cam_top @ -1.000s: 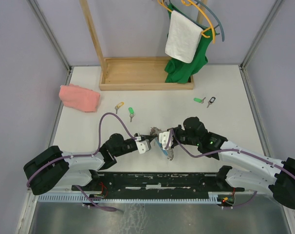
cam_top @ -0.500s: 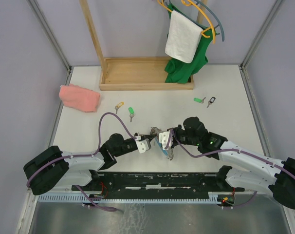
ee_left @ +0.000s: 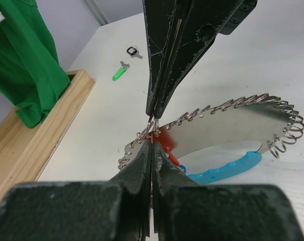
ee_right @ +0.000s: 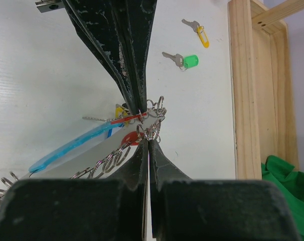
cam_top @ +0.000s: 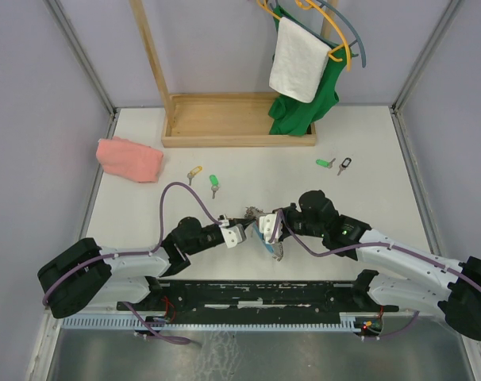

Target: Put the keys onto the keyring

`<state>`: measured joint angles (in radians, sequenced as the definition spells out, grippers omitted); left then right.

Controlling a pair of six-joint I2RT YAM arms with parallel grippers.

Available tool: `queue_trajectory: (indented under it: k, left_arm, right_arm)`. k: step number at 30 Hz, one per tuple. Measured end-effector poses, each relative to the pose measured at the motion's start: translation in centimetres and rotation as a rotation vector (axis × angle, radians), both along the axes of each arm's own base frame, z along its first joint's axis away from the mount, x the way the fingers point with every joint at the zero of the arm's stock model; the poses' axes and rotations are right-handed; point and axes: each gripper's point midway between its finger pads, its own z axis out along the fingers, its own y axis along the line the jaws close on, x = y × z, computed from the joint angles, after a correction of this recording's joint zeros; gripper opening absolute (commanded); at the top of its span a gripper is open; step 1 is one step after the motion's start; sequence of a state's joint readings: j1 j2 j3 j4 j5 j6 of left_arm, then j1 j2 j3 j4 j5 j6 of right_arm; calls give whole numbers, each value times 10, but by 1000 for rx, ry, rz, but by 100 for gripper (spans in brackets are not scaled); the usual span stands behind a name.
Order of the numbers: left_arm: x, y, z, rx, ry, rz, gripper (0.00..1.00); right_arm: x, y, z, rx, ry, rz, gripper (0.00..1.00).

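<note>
The keyring (cam_top: 254, 214) lies between my two grippers: a shiny metal plate edged with small rings (ee_left: 227, 128), with a light-blue plastic piece (ee_left: 224, 169). It also shows in the right wrist view (ee_right: 153, 129). My left gripper (cam_top: 239, 233) is shut at the keyring's rings (ee_right: 126, 119). My right gripper (cam_top: 264, 226) is shut on a ring at the keyring's edge (ee_right: 148, 140). The two grippers' tips nearly touch. Loose keys with yellow (cam_top: 194, 171), green (cam_top: 213, 182), green (cam_top: 325, 163) and black (cam_top: 345, 165) tags lie farther back.
A pink cloth (cam_top: 129, 159) lies at the left. A wooden rack base (cam_top: 239, 121) stands at the back, with a green garment (cam_top: 298, 115) and a white towel (cam_top: 298, 59) hanging on hangers above it.
My left gripper has stayed where it was. The right arm and the keyring look the same.
</note>
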<state>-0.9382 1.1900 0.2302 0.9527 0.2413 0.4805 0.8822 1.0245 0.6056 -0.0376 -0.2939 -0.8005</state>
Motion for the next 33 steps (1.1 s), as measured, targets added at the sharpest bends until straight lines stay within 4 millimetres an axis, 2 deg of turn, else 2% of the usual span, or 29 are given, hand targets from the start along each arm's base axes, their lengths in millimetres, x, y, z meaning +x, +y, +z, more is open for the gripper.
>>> queue_trajectory:
  k: [33]
  left_arm:
    - [-1, -1, -4, 13, 28, -4, 3]
  right_arm:
    - [3, -1, 2, 3, -12, -15, 1]
